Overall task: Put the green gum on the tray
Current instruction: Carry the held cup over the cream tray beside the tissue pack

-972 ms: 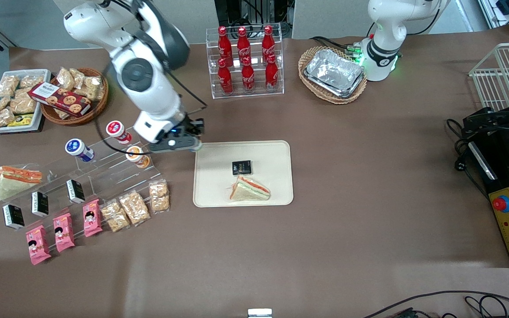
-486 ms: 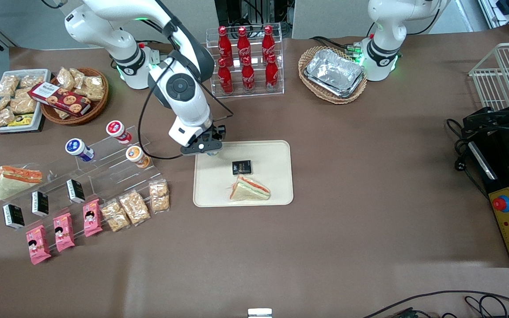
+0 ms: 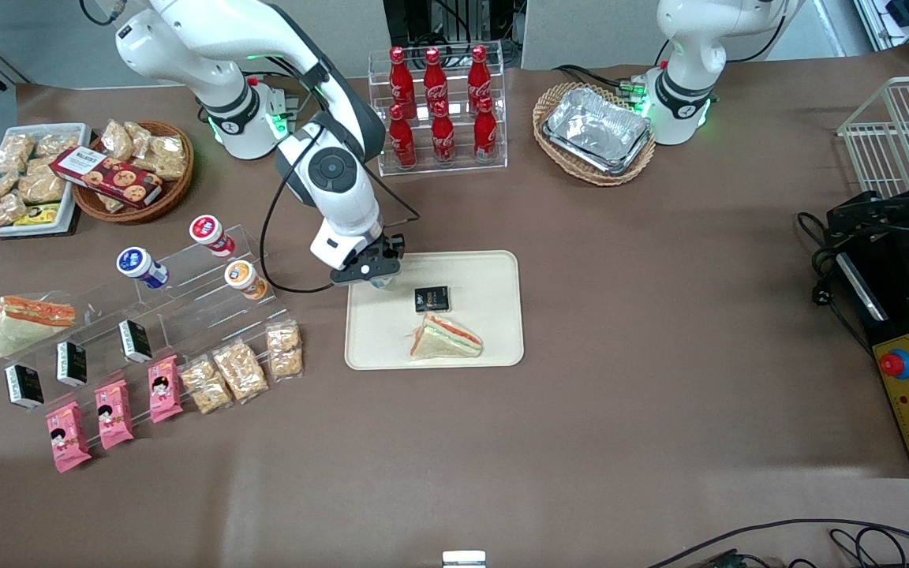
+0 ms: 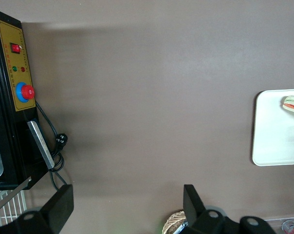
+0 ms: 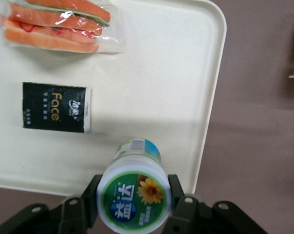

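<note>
My right gripper [image 3: 375, 278] is shut on the green gum [image 5: 134, 196], a small white canister with a green-and-white lid showing a flower. I hold it above the cream-beige tray [image 3: 494, 272], over the tray's corner farthest from the front camera at the working arm's end. In the front view the gum [image 3: 379, 282] peeks out under the fingers. The tray [image 5: 186, 73] also shows in the right wrist view, with a black packet [image 5: 57, 107] and a wrapped sandwich [image 5: 59, 24] lying on it.
A clear stepped rack holds the orange-lidded canister [image 3: 243, 277], blue-lidded canister [image 3: 137, 264] and red-lidded canister [image 3: 208, 233] beside the tray. Cola bottles [image 3: 437, 110] stand farther from the front camera. A basket of foil trays [image 3: 596, 130] sits toward the parked arm.
My right gripper has carried the green gum from beside the rack toward the tray; it now hangs over the tray's corner.
</note>
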Robot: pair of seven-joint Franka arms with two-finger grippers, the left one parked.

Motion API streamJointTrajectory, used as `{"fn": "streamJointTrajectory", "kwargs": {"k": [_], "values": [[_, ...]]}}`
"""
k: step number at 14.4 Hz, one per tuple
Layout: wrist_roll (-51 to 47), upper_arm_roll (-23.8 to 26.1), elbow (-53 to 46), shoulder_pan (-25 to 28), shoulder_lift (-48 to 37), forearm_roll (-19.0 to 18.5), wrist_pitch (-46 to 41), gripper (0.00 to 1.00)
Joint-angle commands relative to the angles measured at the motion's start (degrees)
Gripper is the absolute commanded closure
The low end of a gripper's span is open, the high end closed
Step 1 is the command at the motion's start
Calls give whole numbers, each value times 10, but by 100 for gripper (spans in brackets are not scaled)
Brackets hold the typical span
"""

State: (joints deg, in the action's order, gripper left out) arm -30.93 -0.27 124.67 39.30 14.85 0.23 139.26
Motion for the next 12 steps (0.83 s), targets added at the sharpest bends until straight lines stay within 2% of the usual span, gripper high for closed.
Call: {"fn": "streamJointTrajectory", "kwargs": {"k": [1, 8, 9, 10, 11, 12], "values": [[-23, -5, -1, 5, 26, -15, 47, 74], [-23, -10, -6, -1, 43, -15, 71, 72], [-23, -10, -7, -1, 45, -15, 71, 68], [-24, -10, -7, -1, 47, -15, 71, 53], [-25, -10, -7, -1, 48, -15, 71, 49], [-26, -10, -7, -1, 48, -15, 71, 28]]}}
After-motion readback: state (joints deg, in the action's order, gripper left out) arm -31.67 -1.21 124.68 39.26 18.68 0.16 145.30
